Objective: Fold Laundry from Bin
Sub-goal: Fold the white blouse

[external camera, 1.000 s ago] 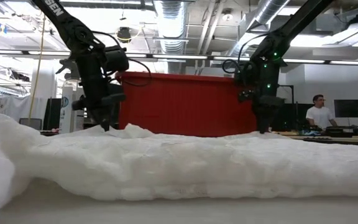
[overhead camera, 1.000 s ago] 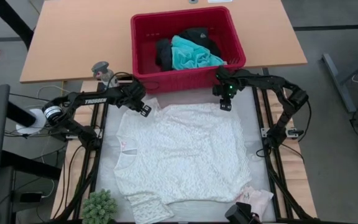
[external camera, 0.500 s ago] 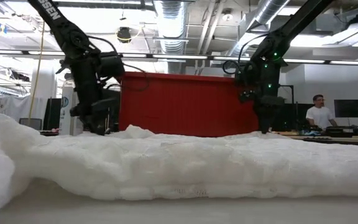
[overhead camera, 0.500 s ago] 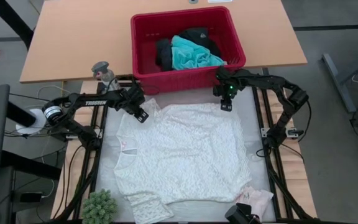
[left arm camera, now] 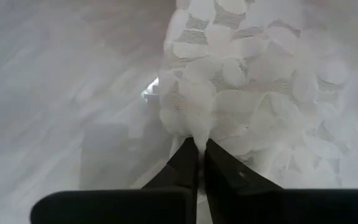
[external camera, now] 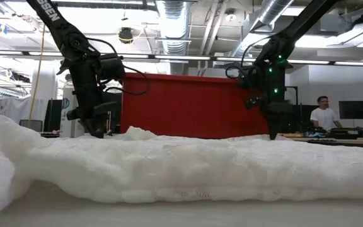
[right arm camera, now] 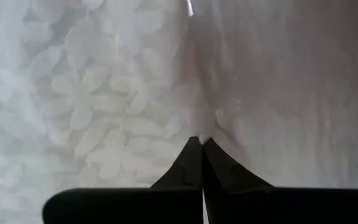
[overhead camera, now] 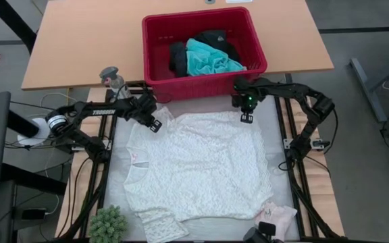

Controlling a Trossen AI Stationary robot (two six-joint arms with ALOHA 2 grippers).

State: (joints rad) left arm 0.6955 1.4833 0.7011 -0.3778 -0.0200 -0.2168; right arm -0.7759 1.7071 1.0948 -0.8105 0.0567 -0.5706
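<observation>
The white lacy top (overhead camera: 194,169) lies spread flat on the table's pale mat. My left gripper (overhead camera: 155,125) is shut at the top's far left corner, and my right gripper (overhead camera: 246,119) is shut at its far right corner. Both grippers show low against the cloth in the low view, the left (external camera: 98,132) and the right (external camera: 275,133). Behind them stands the red bin (overhead camera: 155,40), which holds a turquoise shirt (overhead camera: 211,59) and black clothing (overhead camera: 178,57). A small pale pink piece (overhead camera: 277,216) lies at the mat's near right corner. My left gripper pinches the lace edge at the top's far left corner (left arm camera: 191,124) between its two fingers, slanting down from the far left. The cloth bunches up a little at the fingertips and otherwise lies on the mat. My right gripper pinches the lace edge at the top's far right corner (right arm camera: 201,124) between its two fingers, pointing down from above. The corner stays on the mat, slightly puckered at the fingertips.
A spray bottle (overhead camera: 113,79) stands to the left of the bin, close to my left arm. A green plant (overhead camera: 107,223) sits at the near left corner. Black frame rails (overhead camera: 296,182) run along both sides of the mat. A person (external camera: 323,116) sits far behind the table.
My left gripper has sunk a little toward the table's near edge onto the top's far left corner. My right gripper, which stood open over the far right corner, has shut on the lace there. The top has stayed spread out.
</observation>
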